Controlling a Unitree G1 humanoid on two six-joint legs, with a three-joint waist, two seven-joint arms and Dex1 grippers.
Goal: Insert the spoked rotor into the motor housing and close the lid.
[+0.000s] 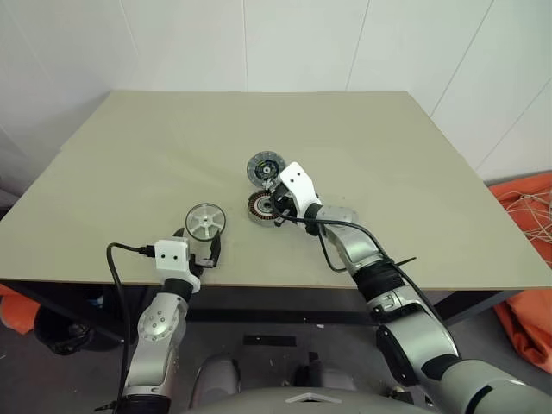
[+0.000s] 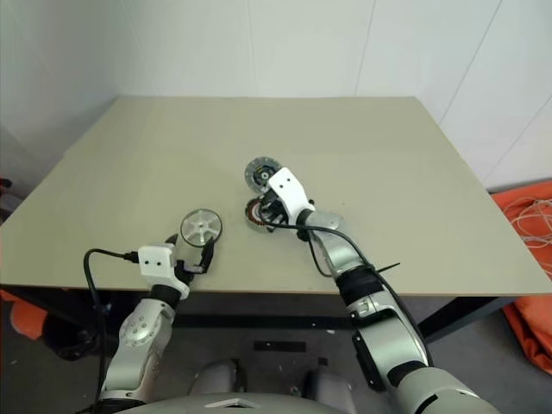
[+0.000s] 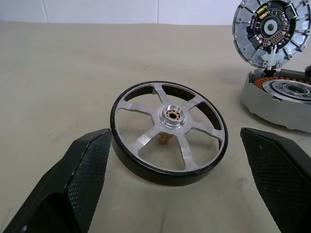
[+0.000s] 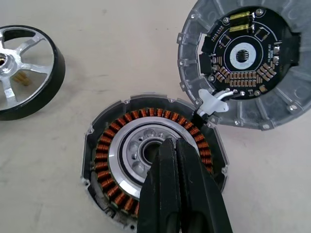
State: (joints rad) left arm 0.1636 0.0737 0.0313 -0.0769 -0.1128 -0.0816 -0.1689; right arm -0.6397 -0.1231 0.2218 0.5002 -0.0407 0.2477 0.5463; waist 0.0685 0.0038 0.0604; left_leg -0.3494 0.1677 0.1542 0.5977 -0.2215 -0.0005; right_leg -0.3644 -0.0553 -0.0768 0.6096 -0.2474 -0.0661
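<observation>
The left claw [image 3: 170, 189] stands wide apart and released on the tabletop [image 1: 129, 172], with the spoked rotor [image 3: 168, 131] lying flat just ahead of it, between its fingers' tips and touching neither. The right claw [image 4: 176, 150] is clenched on nothing, its tip over the silvery centre of the motor housing [image 4: 112, 145]. The lid [image 4: 248, 63] lies swung open just beyond that claw, joined at the housing's edge.
</observation>
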